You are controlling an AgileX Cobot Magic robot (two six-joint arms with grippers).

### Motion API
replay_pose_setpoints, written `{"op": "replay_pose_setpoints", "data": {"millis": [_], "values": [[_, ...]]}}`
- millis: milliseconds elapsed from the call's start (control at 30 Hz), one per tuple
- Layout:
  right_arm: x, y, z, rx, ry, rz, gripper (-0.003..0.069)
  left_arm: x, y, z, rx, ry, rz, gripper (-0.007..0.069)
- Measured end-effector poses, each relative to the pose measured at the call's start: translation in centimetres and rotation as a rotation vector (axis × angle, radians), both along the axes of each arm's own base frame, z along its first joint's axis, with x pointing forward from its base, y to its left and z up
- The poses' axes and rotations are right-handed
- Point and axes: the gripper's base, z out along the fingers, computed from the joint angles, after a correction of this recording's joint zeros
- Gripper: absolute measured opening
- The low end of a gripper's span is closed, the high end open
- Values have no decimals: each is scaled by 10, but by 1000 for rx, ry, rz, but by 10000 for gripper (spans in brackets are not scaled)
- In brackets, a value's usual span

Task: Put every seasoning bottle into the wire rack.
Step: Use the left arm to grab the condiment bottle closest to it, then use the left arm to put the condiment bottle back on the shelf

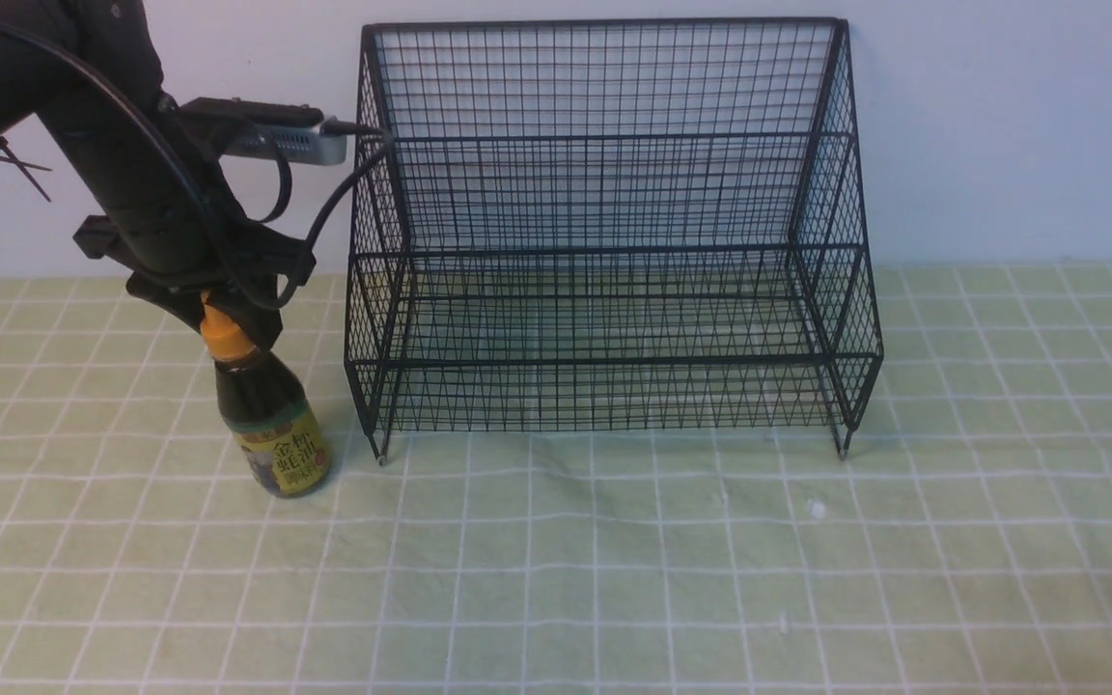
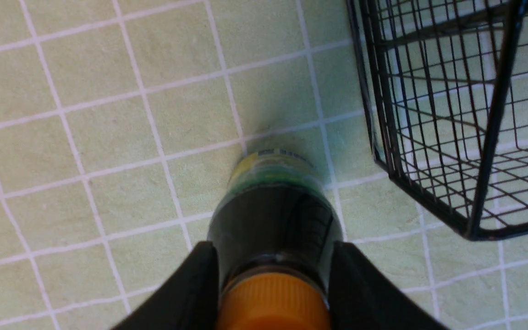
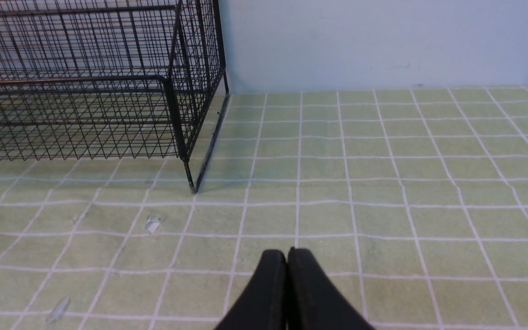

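The small seasoning bottle [image 1: 271, 425] of dark liquid, with an orange pointed cap and a yellow-green label printed with Chinese characters, stands on the tabletop with its base down and its top tilted. The left fingers [image 1: 257, 326] grasp it by the cap. In the left wrist view one black finger presses each side of the orange cap, and the dark shoulder and label of the bottle [image 2: 273, 206] stick out beyond the fingertips.

Just beside these fingers stands the large black wire rack [image 1: 614, 241], a two-tier stepped mesh frame with a tall grid back and small feet. It is close to the bottle but not touching it. Its near corner post and side mesh [image 2: 475, 137] rise between the fingers and the shelves, and both tiers hold nothing. A grey box [image 1: 286, 143] with a black cable sits on the arm above the fingers, near the rack's upper edge.

The tabletop is covered by a pale green cloth [image 1: 710, 560] with a white grid, backed by a plain pale wall [image 1: 1000, 125].

The right fingers [image 3: 287, 261] are clenched together on nothing, low over the cloth. The rack's corner foot [image 3: 193, 188] stands ahead of them to one side. A few small white specks [image 3: 152, 224] lie on the cloth between them and that foot.
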Motion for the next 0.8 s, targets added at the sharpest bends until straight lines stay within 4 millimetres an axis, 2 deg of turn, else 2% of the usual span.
{"op": "replay_pose_setpoints", "data": {"millis": [300,433,533,567,633,667,733,767,800], "values": [[0,0,0,0,0,0,-14,-2,1,6,-4,-9,50,277],[0,0,0,0,0,0,-14,-13,3,30,1,-65,69,277],[0,0,0,0,0,0,-14,-27,5,60,-2,-140,84,277],[0,0,0,0,0,0,-14,-28,5,62,-3,-143,86,277],[0,0,0,0,0,0,-14,-42,6,85,-15,-196,102,277],[0,0,0,0,0,0,-14,-43,6,85,-16,-194,104,277],[0,0,0,0,0,0,-14,-54,6,109,-32,-252,123,277],[0,0,0,0,0,0,-14,-55,6,111,-34,-258,123,277],[0,0,0,0,0,0,-14,-63,6,129,-52,-306,132,277]]}}
